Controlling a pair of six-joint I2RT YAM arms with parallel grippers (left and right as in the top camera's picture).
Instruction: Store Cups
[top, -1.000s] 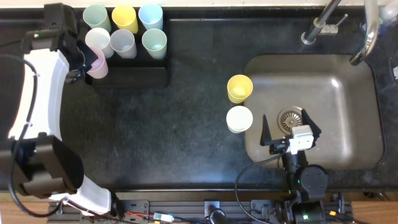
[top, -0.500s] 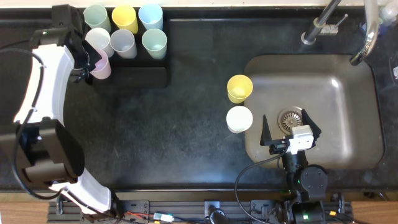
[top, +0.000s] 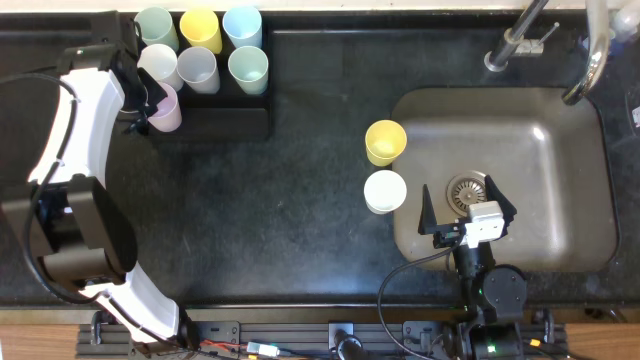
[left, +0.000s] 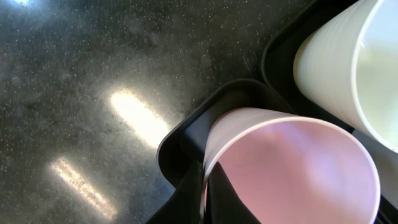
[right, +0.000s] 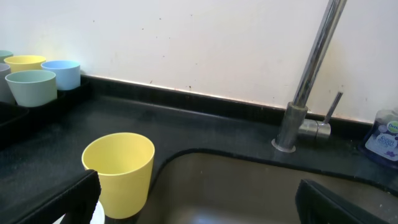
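Two cups, yellow cup (top: 385, 141) and white cup (top: 385, 190), sit at the sink's (top: 560, 120) 9 o'clock edge, while the left gripper (top: 150, 100) pinches the pink cup (left: 292, 168), seemingly tilted, in the black rack's (top: 230, 122) 8 o'clock slot, so release may topple it; right gripper (top: 468, 205) gapes empty.
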